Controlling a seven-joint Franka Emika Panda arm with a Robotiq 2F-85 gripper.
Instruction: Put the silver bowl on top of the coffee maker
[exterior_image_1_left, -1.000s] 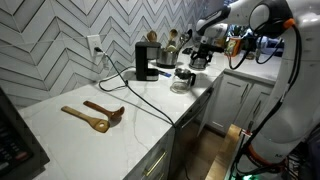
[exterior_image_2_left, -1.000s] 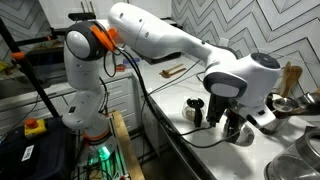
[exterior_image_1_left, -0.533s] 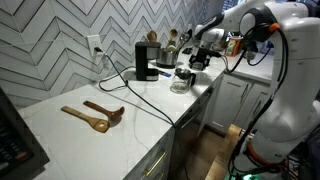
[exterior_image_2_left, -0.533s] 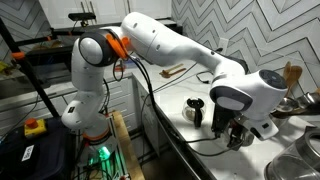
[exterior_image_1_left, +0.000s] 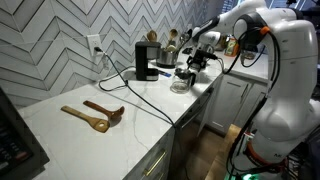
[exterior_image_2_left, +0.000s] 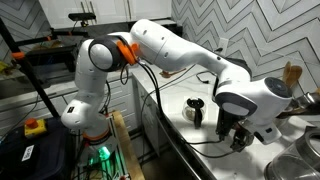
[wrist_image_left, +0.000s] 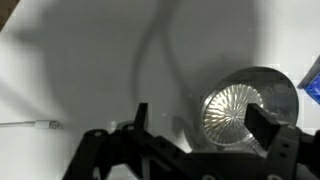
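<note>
White glossy countertop (wrist_image_left: 80, 60), round shiny silver bowl (wrist_image_left: 245, 105) beneath wide-open black jaws.

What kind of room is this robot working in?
Most likely a home kitchen: a white countertop over cabinets, a herringbone tile backsplash with a wall outlet, plus a black coffee maker and wooden spoons on the counter.
</note>
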